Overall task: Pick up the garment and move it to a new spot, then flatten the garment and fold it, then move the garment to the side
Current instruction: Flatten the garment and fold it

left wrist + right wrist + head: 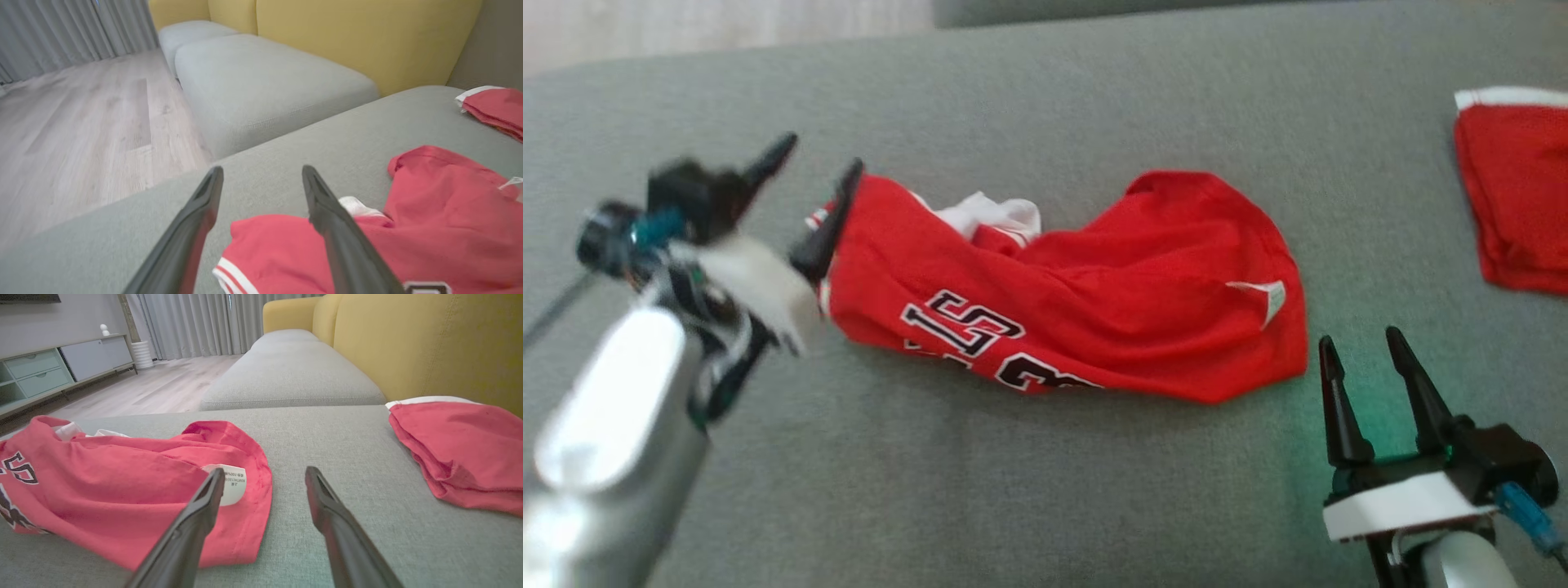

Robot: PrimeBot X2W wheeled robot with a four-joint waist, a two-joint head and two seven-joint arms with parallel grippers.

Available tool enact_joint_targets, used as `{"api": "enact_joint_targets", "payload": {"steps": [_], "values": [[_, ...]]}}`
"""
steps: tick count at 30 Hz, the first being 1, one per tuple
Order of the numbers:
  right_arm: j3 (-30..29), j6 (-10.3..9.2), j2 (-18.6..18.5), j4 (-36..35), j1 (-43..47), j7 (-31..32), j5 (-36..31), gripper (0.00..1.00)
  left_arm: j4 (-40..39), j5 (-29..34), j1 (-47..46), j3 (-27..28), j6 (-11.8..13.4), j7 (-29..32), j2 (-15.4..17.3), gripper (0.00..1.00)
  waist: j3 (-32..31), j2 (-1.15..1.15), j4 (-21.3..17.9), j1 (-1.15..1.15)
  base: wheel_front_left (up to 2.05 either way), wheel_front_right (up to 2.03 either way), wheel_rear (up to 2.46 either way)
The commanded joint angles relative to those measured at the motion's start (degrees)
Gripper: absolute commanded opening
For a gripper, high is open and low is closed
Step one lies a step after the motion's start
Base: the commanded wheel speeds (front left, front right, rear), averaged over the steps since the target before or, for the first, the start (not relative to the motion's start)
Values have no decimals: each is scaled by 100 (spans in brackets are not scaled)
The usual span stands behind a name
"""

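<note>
1. Right gripper [1361,339]: nearest item, just off the near right corner of the garment [1094,294] and not touching it. Jaws spread wide, nothing between them.
2. Left gripper [822,153]: at the garment's left end. Jaws spread wide, nothing clamped. One finger [829,224] lies against or just over the red hem; the view is blurred, so contact cannot be told.
3. Garment: a red jersey, crumpled in a long heap on the grey sofa seat [1045,490]. Black-and-white lettering faces up on its near left part. White trim is bunched at its far edge. A white label [235,484] shows near its right end.
4. Second red piece [1515,196]: well to the garment's right and apart from it. It is folded, with a white band along its far edge.
5. Beyond the garment: another grey seat [261,81], with a yellow backrest [359,36] behind that.
6. Farther off, to the garment's left: pale wood floor [81,122], grey curtains [196,322], a low cabinet [61,363].
</note>
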Motion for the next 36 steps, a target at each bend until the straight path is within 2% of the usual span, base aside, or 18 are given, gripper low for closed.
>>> {"api": "enact_joint_targets", "payload": {"steps": [1,6,11,14,19,20,21,22,26,31,36], "values": [[161,-5,-82,-183,-207,-15,-1,100,41,-33,-489,193,-35,121,243,100,246,0,-211,-1,0,0,0],[235,-5,-103,-167,-407,-15,42,100,1200,-282,-1267,-19,-72,706,399,100,576,0,-498,-1,0,0,0],[268,-5,-100,-131,-542,-15,77,100,2095,-758,-1411,-291,-80,1358,491,100,716,0,-693,-1,0,0,0],[233,-5,-78,-127,-546,-15,85,100,2250,-1151,-1246,-434,-81,1639,548,100,716,0,-738,-1,0,0,0],[198,-5,-53,-128,-507,-15,79,100,2173,-1441,-1015,-571,-81,1577,737,100,674,0,-745,-1,0,0,0],[179,-5,-47,-132,-496,-15,78,100,2124,-1483,-959,-625,-81,1549,781,92,662,0,-734,-1,0,0,0],[159,-5,-42,-136,-484,-15,75,100,2063,-1537,-904,-671,-81,1512,801,14,650,0,-718,-1,0,0,0],[138,-5,-36,-141,-474,-15,72,100,1988,-1588,-855,-725,-81,1463,818,0,634,0,-695,-1,0,0,0],[121,-5,-18,-155,-467,-15,58,100,1709,-1381,-842,-895,-82,794,972,0,569,0,-589,-1,0,0,0],[74,-5,-19,-148,-380,-15,32,100,1424,-1079,-846,-928,-82,-161,943,0,356,0,-352,-1,0,0,0],[5,-5,-52,-143,-215,-15,18,100,727,-1087,-410,-983,-11,-448,960,0,87,0,15,-1,0,0,0]]}}
